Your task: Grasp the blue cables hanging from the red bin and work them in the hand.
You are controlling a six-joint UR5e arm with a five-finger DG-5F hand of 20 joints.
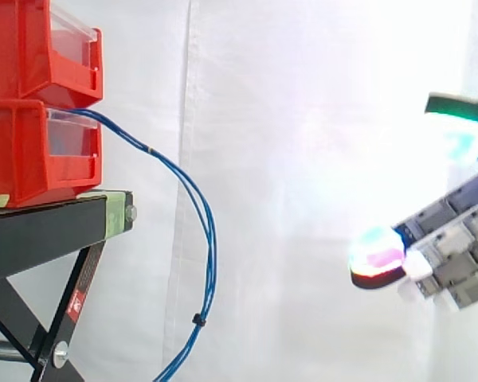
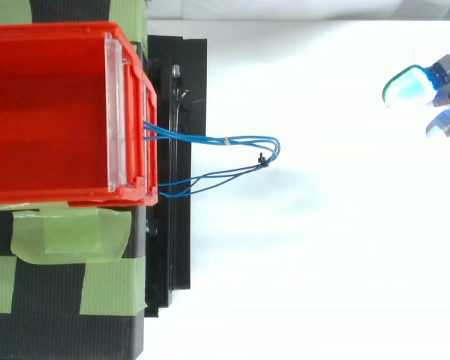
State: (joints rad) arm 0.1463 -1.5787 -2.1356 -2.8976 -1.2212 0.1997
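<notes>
Thin blue cables point(image 1: 197, 211) come out of the front of the lower red bin point(image 1: 32, 151) and hang in a loop in front of the black stand, bound by a small black tie low down. From above the same cables point(image 2: 232, 140) reach out to the right of the red bin point(image 2: 52, 105). My hand point(image 1: 454, 247) is at the right edge, well away from the cables, fingers spread and straight with glowing pads point(image 1: 376, 255), holding nothing. In the top view the hand point(image 2: 442, 90) sits at the upper right.
Two red bins are stacked on a black stand point(image 1: 56, 223) with green tape point(image 2: 56, 232) on its top. A white curtain hangs behind. Open space lies between the cables and the hand.
</notes>
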